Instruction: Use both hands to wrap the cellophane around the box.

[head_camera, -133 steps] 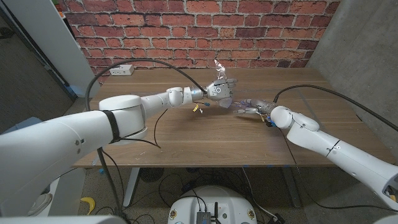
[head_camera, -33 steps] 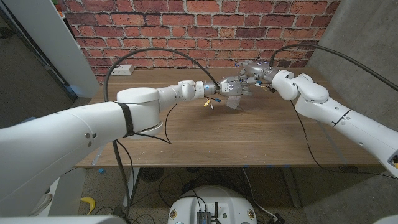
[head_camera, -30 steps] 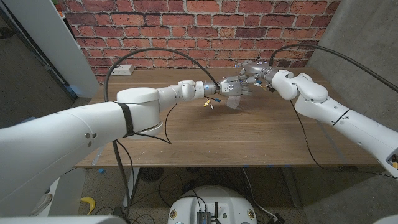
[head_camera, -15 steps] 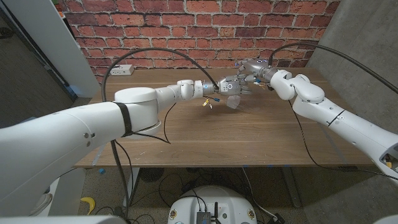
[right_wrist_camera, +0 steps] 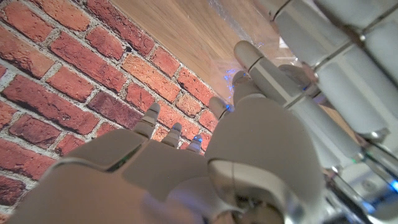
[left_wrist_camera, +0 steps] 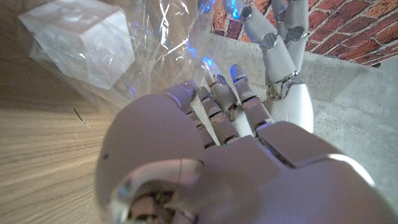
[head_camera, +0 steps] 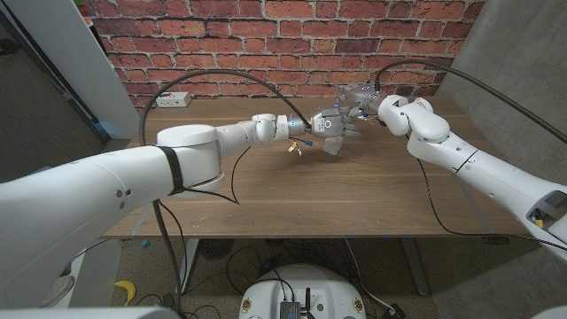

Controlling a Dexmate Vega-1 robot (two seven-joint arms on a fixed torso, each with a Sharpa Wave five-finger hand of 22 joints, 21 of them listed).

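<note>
The wooden table (head_camera: 354,195) offers open bare surface on the near side of the small white box (left_wrist_camera: 81,40), toward the robot. The box, loosely covered in clear crinkled cellophane (left_wrist_camera: 155,37), hangs from the left hand above the far middle. The left hand (head_camera: 326,125) and right hand (head_camera: 361,96) crowd directly above and behind the box. Behind the box, the red brick wall (head_camera: 266,44) bounds the table. A white power strip (head_camera: 173,99) lies well left of the box. Black cables (head_camera: 230,80) arch above the table left of the box.

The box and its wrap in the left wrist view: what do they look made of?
The box looks like matte white card or plastic, with flat pale faces and soft edges; which one is unclear. The cellophane is a thin clear glossy film: it creases sharply, throws bright streaks of glare, and the box shows through it.
</note>
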